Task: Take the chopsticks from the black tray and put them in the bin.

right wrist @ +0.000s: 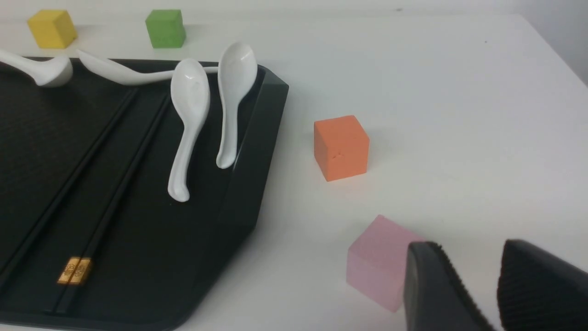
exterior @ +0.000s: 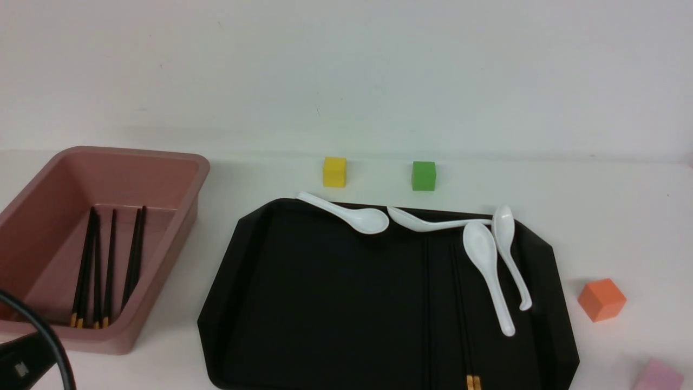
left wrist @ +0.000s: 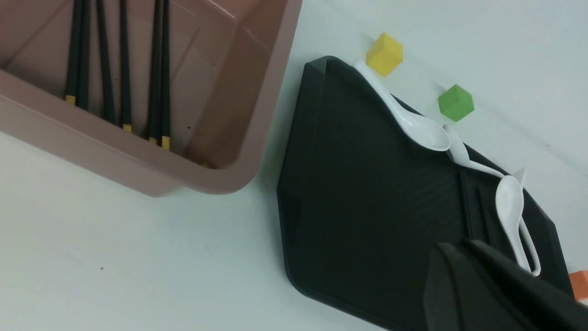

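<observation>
- Clearly, the left pincer (left wrist: 464, 243) is pressed together, holding nothing.
- Some sticks (exterior: 111, 265) lie in the bin (exterior: 162, 260); others rest in the tray (exterior: 325, 303): likely light, stiff, slippery, best pinched mid-shaft.
- The right pincer (right wrist: 466, 246) stands spread, nothing between its tips.

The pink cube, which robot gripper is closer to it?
Right. The right gripper is close by the pink cube; the left arm is away past the black tray, by the bin.
</observation>
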